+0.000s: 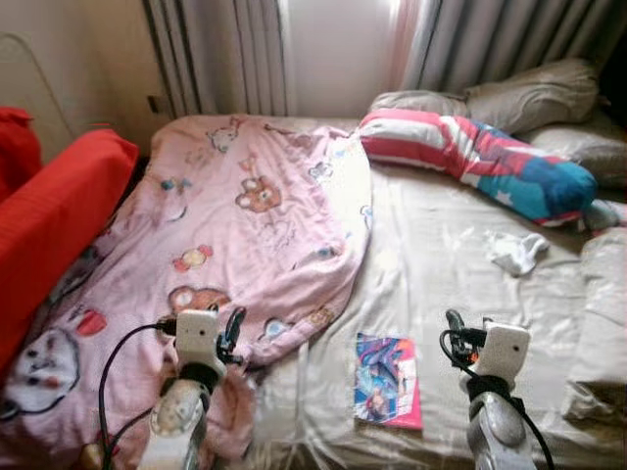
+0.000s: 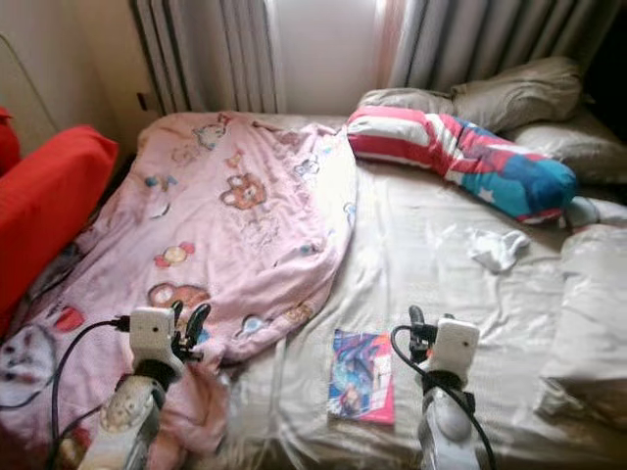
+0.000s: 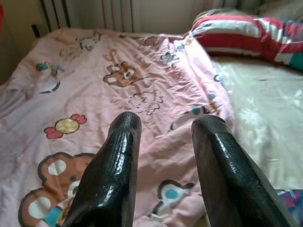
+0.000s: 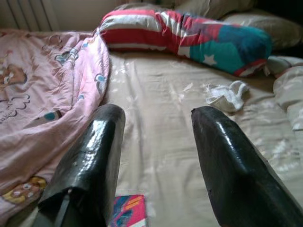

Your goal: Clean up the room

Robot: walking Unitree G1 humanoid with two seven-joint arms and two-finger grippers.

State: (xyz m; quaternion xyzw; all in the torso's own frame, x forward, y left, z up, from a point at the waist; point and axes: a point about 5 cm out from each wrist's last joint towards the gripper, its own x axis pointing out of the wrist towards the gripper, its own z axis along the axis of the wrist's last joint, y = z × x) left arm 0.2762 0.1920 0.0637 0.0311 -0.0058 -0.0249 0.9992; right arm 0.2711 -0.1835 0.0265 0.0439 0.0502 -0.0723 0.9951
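Bed (image 1: 441, 264) with beige sheet, seen from its side. A pink cartoon-print blanket (image 1: 245, 225) covers the robot's left half, its lower edge bunched near the left gripper (image 1: 233, 333), whose fingers stand apart, holding nothing, above the blanket. The right gripper (image 1: 456, 328), fingers likewise spread and empty, hovers over bare sheet. A colourful book (image 1: 388, 380) lies flat on the sheet between the two arms, nearer the right one. A small white cloth (image 1: 517, 252) lies crumpled further up the bed, below a striped red, white and teal bolster (image 1: 480, 157). Beige pillows (image 1: 529, 93) rest against the curtains (image 1: 509, 34). A red cushion (image 1: 54, 220) stands beside the bed.
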